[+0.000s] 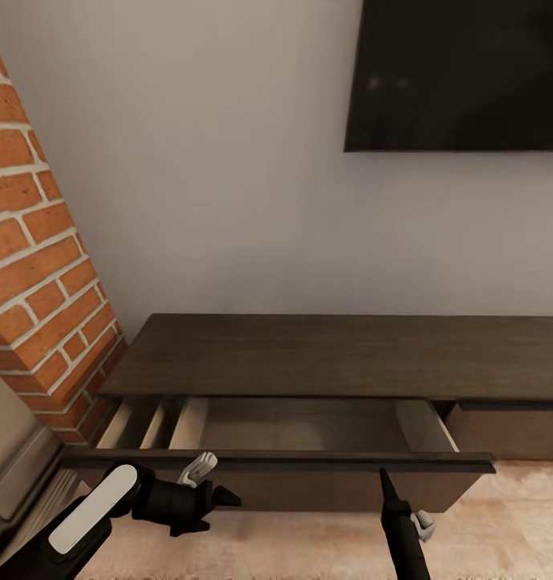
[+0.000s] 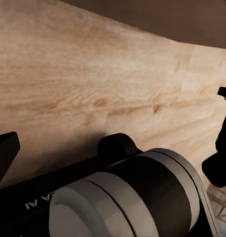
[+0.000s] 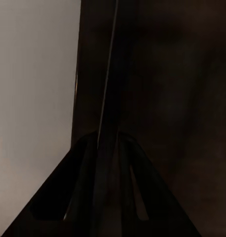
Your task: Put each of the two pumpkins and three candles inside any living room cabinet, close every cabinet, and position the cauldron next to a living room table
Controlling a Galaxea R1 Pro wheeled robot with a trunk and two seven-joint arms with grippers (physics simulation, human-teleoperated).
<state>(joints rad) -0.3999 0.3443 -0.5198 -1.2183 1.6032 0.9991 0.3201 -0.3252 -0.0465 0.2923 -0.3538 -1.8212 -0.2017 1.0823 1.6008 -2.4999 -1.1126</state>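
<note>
While drawer stands pulled out, cabinet point(image 1: 340, 354) spans head view from 9 to 3 o'clock against wall, below dark screen point(image 1: 461, 72) at 1 o'clock; long, low, dark-brown top, open drawer point(image 1: 308, 427) with pale beige interior, apparently ready to receive items. Brick column point(image 1: 35, 266) at 9 o'clock. Left gripper point(image 1: 216, 493) at 7 o'clock, just before drawer front, pointing sideways; opening cannot be told. Right gripper point(image 1: 386, 482) at 5 o'clock, tip at drawer front, fingers look closed on its edge, gripping it
</note>
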